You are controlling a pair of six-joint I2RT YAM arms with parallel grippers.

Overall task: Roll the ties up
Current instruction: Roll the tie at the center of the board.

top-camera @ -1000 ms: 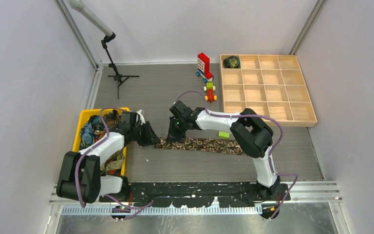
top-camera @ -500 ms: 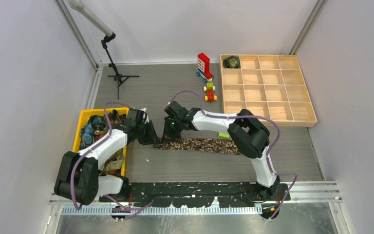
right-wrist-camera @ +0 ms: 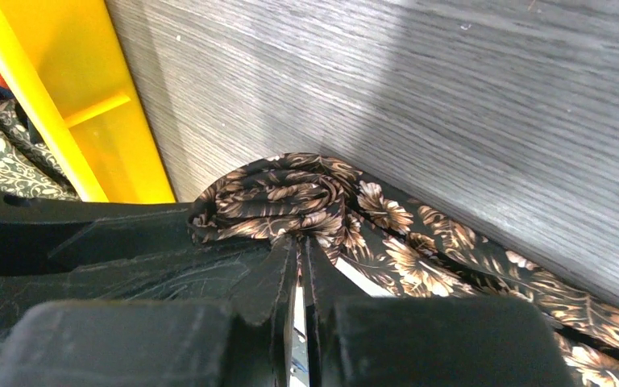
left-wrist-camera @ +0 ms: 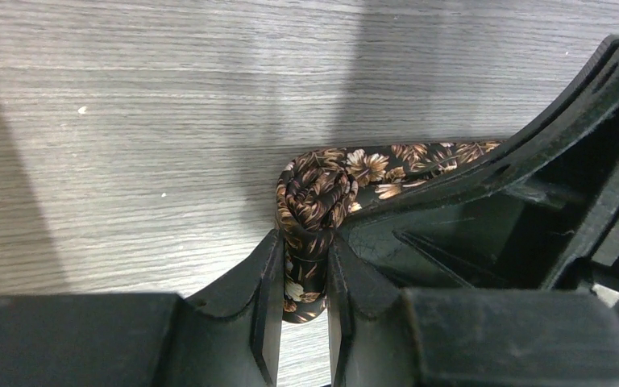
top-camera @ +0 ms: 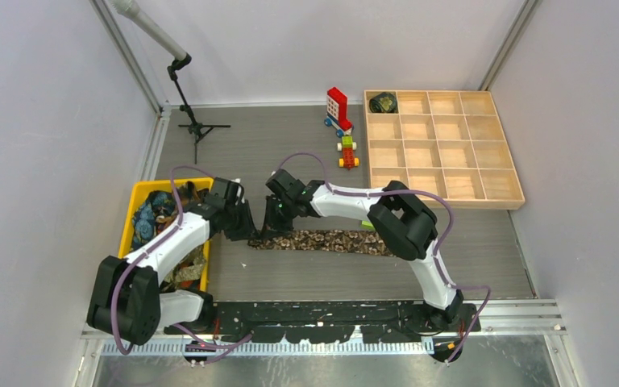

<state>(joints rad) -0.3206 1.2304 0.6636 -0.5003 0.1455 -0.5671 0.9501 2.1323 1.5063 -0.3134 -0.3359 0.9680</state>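
A grey wood-grain worktop [top-camera: 306,153] is sitting between plain pale walls. Near its middle the left tool [top-camera: 247,231] is clamping down on the coiled end of a brown tie [top-camera: 334,240]. Its black fingers [left-wrist-camera: 266,274] are closing narrowly on a fold of the cloth. Just beside it, at 3 o'clock, the right tool [top-camera: 276,223] is holding its jaws almost together, leaving only a thin slit. Its tips are pinching the edge of the same coil.

The tie is showing a black ground printed with tan and brown leaves and flowers, smooth with a slight sheen. Its 9 o'clock end is curling into a small loose spiral, while the rest is lying flat in a narrow band toward 3 o'clock. A small green block [top-camera: 368,223] is peeking out beside the band.

At 9 o'clock a yellow plastic bin [top-camera: 139,196] is holding a heap of ties [top-camera: 151,214], blue and olive. At 1 o'clock a pale wooden tray [top-camera: 443,199] of square compartments is carrying one dark rolled bundle [top-camera: 384,102] in its far-left cell. Red-and-white toy bricks [top-camera: 338,107] are standing just left of it.
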